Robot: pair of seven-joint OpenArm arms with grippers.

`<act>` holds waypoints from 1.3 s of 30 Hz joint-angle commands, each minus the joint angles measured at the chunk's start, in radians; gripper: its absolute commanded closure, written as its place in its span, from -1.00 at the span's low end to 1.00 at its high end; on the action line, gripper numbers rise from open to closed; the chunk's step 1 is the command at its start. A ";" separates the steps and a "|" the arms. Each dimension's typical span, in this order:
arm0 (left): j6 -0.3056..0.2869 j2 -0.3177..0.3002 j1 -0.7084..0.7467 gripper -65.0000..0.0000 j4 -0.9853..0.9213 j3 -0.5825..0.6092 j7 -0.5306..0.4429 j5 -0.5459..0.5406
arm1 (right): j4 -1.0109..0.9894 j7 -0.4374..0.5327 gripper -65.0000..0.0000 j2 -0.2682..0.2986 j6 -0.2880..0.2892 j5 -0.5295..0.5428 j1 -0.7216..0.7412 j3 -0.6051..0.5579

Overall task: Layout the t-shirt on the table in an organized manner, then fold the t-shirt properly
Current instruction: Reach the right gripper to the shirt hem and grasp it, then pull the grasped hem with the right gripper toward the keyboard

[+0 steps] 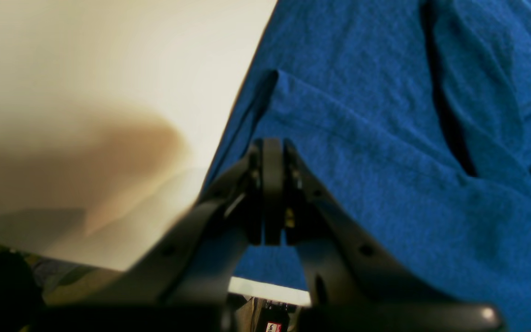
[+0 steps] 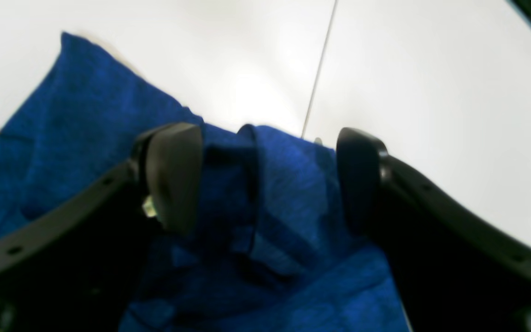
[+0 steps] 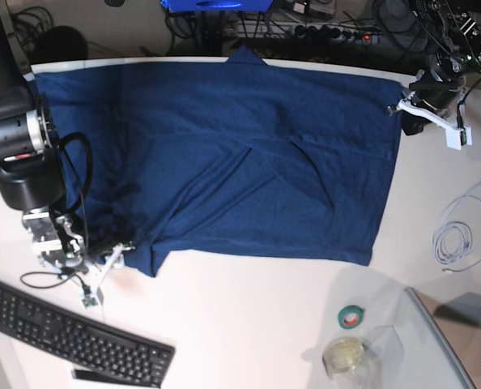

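Our left gripper is pressed fully closed at the far right edge of the single large navy-blue soft knit t-shirt, though we cannot tell whether cloth is pinched, while our right gripper stands open astride a bunched fold at its near left corner. The one shirt lies spread across the far half of the one broad white smooth table, creased mid-body. We judge it light, limp and prone to bunching, best taken at corners or hems.

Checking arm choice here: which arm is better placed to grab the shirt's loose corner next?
Probably the right: its end effector stands open astride a bunched fold of the t-shirt. The left end effector is shut at the far edge.
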 commanded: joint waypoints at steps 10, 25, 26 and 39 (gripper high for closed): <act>-0.005 0.051 -0.083 1.00 -0.033 -0.003 -0.023 0.161 | 0.020 0.017 1.00 0.010 -0.005 0.006 0.030 0.009; -0.005 0.063 -0.143 1.00 -0.071 -0.001 -0.023 0.172 | 0.309 -0.078 1.00 0.056 -0.031 0.006 -0.085 0.074; -0.005 0.063 -0.143 1.00 -0.085 -0.001 -0.023 0.172 | 0.355 -0.095 1.00 0.058 -0.034 0.004 -0.105 0.109; -0.003 0.062 -0.143 1.00 -0.198 -0.001 -0.106 0.172 | 0.724 -0.293 1.00 0.053 -0.034 0.001 -0.293 0.222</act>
